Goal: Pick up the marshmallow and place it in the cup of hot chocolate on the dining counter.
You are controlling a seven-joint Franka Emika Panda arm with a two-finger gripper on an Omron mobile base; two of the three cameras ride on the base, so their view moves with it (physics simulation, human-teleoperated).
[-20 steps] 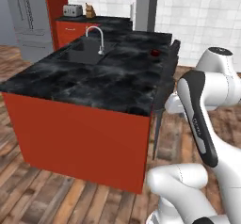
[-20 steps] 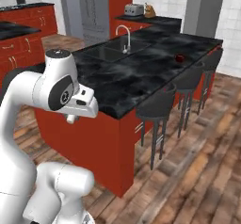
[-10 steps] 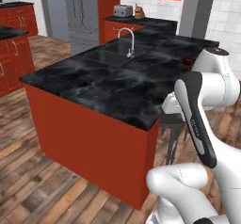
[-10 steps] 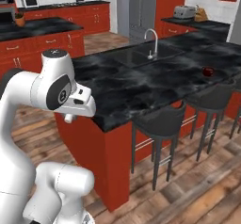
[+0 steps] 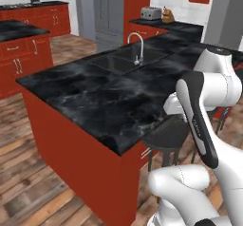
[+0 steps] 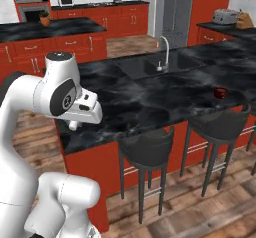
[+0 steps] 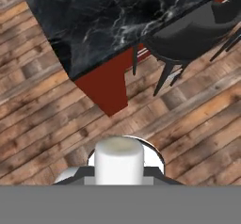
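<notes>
**Entry: gripper off the near corner of the counter, cup well away along the stool side**

Item 1, gripper [image 6: 74, 126]: mine, hanging under the wrist and aimed down. It sits off the near corner of the dining counter [image 6: 150, 99], over the wood floor [image 7: 56, 110] rather than over the top. The fingers are closed on the marshmallow.

Item 2, cup of hot chocolate [image 6: 220, 92]: small, dark red, upright on the counter. It stands close to the edge on the stool side, well apart from my gripper.

Item 3, marshmallow: small, white, plainly seen in my gripper. It is held between the fingers, away from the cup.

Item 4, fixtures: a sink [image 6: 150, 64] is set into the counter and a faucet [image 6: 164, 52] stands at its rim, both on the far side from the stools. A near stool [image 6: 145, 149] is tucked under the edge, with a second stool [image 6: 215, 124] beyond it, just below the cup.

Item 5, governing relation: the cup is ahead of the gripper and to my right, along the counter's length, past the near stool. It is also lower than where the gripper now hangs. My judgement is that the base must close that gap first; only then can the arm reach over the edge and place the marshmallow in the cup
</notes>
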